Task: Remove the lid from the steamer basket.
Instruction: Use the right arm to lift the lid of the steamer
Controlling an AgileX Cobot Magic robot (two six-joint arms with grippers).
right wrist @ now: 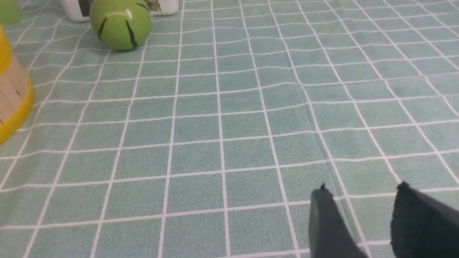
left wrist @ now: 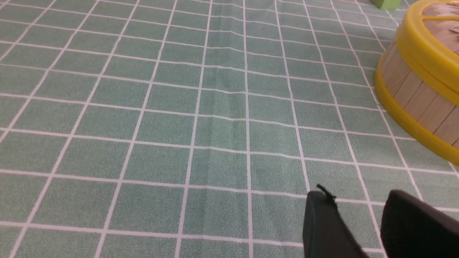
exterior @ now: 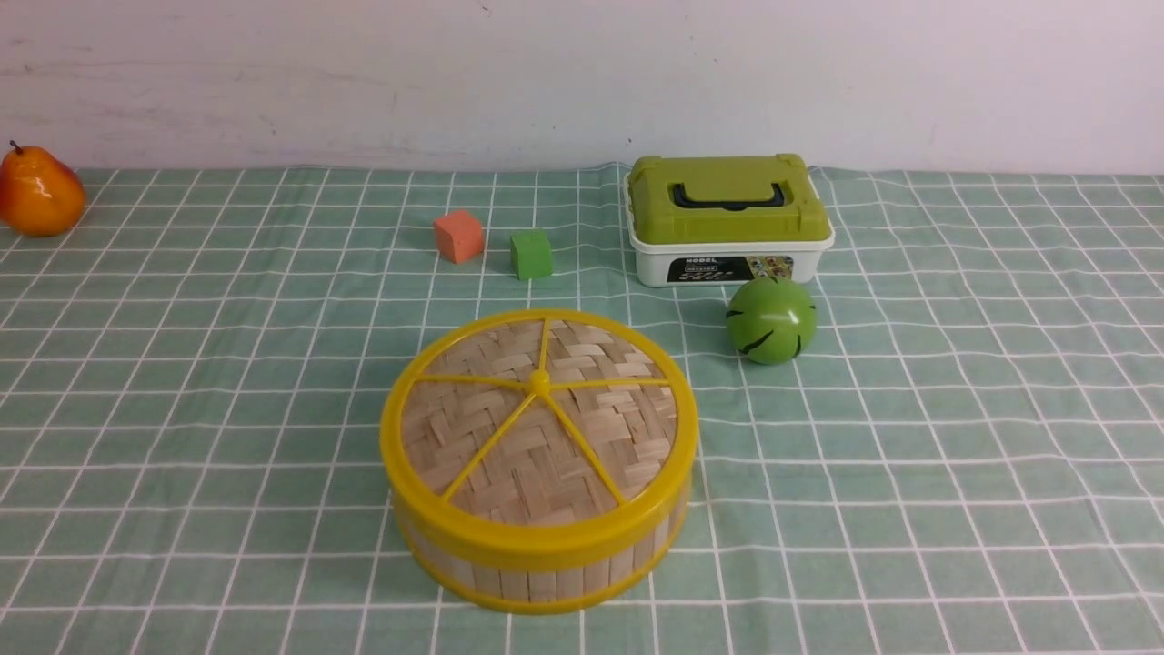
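The lid (exterior: 538,418), woven bamboo with a yellow rim, spokes and centre knob, sits closed on the steamer basket (exterior: 536,569) near the table's front middle. The basket's slat wall also shows in the left wrist view (left wrist: 412,93) and at the edge of the right wrist view (right wrist: 10,93). Neither arm shows in the front view. My left gripper (left wrist: 356,197) is open and empty over bare cloth, apart from the basket. My right gripper (right wrist: 362,190) is open and empty over bare cloth, apart from the basket.
A white box with a green lid (exterior: 727,218) stands behind the basket. A green ball (exterior: 771,319) lies in front of it. An orange cube (exterior: 458,236) and a green cube (exterior: 531,254) sit behind the basket. A pear (exterior: 38,191) lies far left.
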